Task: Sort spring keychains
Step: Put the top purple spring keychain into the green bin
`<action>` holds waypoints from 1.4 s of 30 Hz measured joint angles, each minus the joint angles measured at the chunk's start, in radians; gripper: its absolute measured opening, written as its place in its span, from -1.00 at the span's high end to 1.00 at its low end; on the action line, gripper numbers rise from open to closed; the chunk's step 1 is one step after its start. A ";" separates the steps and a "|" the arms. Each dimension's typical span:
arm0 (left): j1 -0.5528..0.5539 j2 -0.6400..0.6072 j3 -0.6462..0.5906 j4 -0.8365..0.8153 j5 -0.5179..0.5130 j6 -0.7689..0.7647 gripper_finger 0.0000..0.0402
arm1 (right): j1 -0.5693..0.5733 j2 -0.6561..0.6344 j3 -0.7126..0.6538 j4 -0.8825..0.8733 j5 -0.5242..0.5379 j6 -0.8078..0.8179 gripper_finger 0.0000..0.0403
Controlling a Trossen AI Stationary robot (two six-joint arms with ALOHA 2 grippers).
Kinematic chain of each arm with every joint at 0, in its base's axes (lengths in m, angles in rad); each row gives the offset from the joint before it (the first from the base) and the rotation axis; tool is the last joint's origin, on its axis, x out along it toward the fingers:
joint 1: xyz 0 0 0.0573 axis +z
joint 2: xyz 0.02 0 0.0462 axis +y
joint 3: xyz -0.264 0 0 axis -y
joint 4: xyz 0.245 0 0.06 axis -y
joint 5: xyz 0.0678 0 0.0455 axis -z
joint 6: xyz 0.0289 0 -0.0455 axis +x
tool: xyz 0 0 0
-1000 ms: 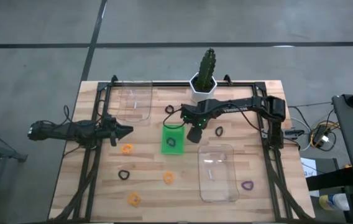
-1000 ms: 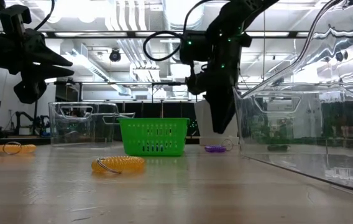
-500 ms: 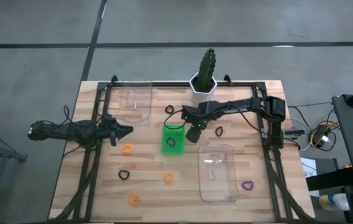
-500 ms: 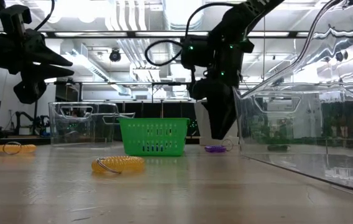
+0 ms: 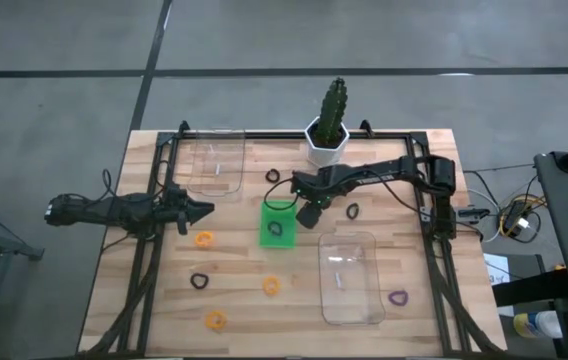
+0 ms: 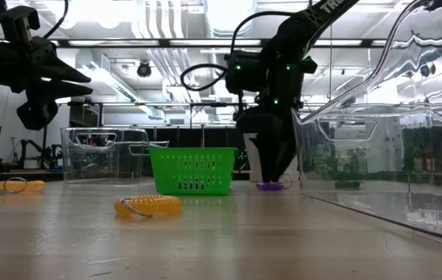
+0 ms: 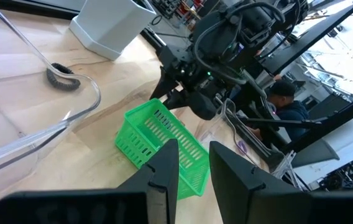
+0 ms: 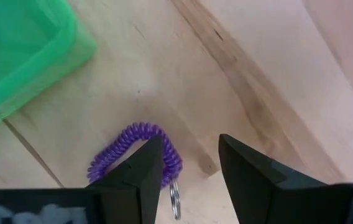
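Wooden tabletop [image 5: 374, 160], grey floor [image 5: 64, 100] around

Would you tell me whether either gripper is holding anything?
Nothing is held. The right gripper hangs open over a purple keychain; the left gripper waits empty.

Orange, black and purple spring keychains [image 5: 204, 239] lie scattered flat on the table.

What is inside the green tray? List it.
In the high view the green tray holds one dark spring keychain. The right hand hangs by the tray's edge, beside it. The wrist views show only part of the tray's inside, so anything flatter cannot be ruled out.
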 joint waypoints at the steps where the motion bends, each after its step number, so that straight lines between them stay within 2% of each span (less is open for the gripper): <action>1: 0.000 0.000 0.000 0.000 0.000 0.000 0.59 | 0.000 0.006 0.002 0.002 0.000 0.012 0.24; 18: 0.000 0.000 0.000 0.000 0.000 0.000 0.59 | 0.000 0.019 0.002 0.023 0.005 0.042 0.25; 42: 0.000 0.000 0.000 -0.001 0.000 0.011 0.59 | 0.002 0.003 -0.001 0.033 -0.047 0.015 0.23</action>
